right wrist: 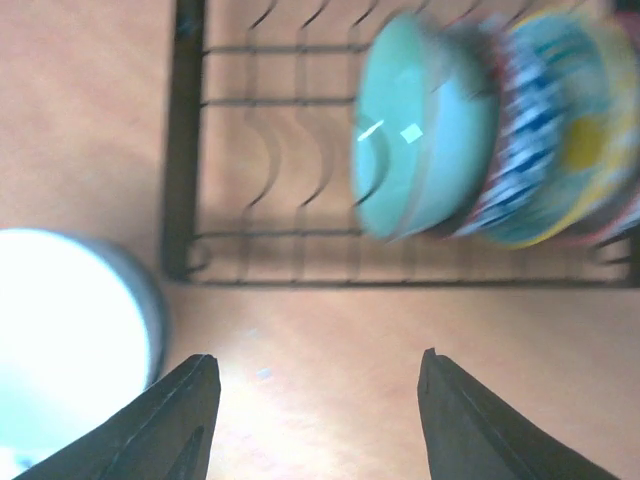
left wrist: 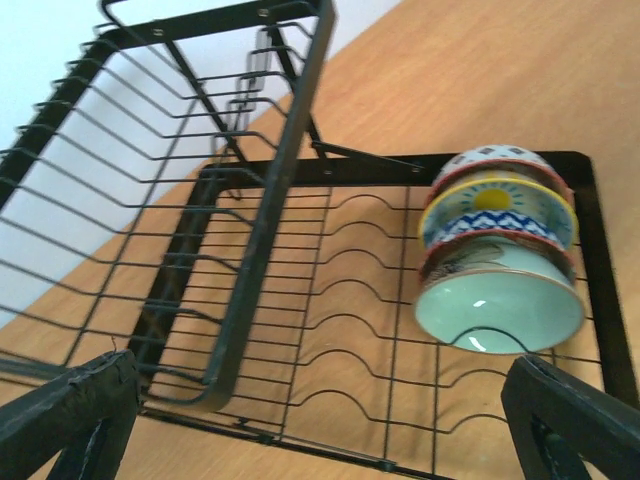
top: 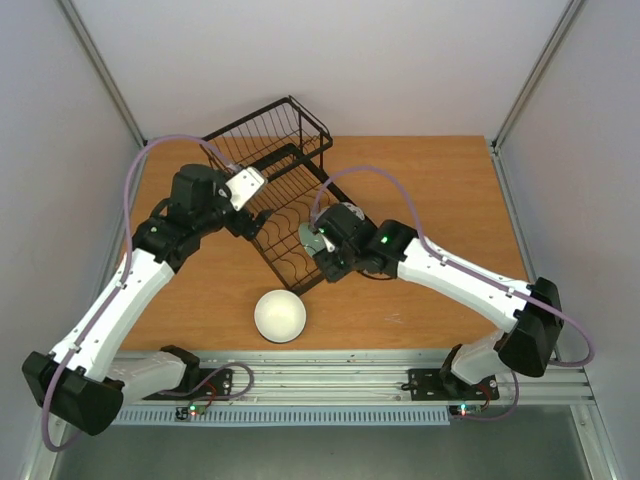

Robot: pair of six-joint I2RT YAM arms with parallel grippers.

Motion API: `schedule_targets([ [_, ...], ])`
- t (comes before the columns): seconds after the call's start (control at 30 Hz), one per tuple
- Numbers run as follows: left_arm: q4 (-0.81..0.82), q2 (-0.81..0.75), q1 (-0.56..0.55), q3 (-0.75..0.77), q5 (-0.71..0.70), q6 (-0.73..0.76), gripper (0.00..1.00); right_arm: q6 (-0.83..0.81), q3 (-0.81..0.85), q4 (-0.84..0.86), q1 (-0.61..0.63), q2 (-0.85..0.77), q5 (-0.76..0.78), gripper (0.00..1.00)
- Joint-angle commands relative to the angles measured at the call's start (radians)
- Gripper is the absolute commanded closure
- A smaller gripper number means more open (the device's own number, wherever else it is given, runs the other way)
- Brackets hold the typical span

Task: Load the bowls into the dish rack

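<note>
The black wire dish rack stands at the table's middle back. Four bowls stand on edge in its plate slots: a mint green bowl in front, a yellow-and-blue patterned bowl and two red-rimmed bowls behind it. A white bowl sits upright on the table in front of the rack. My left gripper hangs open over the rack's base, holding nothing. My right gripper is open over bare table just in front of the rack's near edge, with the white bowl to its left and the mint bowl ahead.
The rack's raised wire basket rises at its far-left end, close to my left arm. The wooden table is walled by white panels at the back and sides. The right wrist view is blurred.
</note>
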Motion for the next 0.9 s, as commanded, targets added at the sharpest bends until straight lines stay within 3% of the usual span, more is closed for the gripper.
schedule_targets([
  [0.0,-0.042,0.020,0.005,0.010,0.133,0.028,0.01,0.083,-0.114,0.078,0.026,-0.013,-0.329,0.46],
  [0.17,-0.071,0.028,0.005,0.010,0.200,0.044,0.01,0.114,-0.189,0.171,0.079,0.019,-0.381,0.49],
  [0.6,-0.083,0.042,0.005,0.015,0.221,0.047,0.01,0.103,-0.155,0.236,0.128,0.185,-0.302,0.55],
  [0.87,-0.077,0.046,0.005,0.009,0.216,0.049,0.01,0.091,-0.141,0.246,0.143,0.220,-0.238,0.70],
])
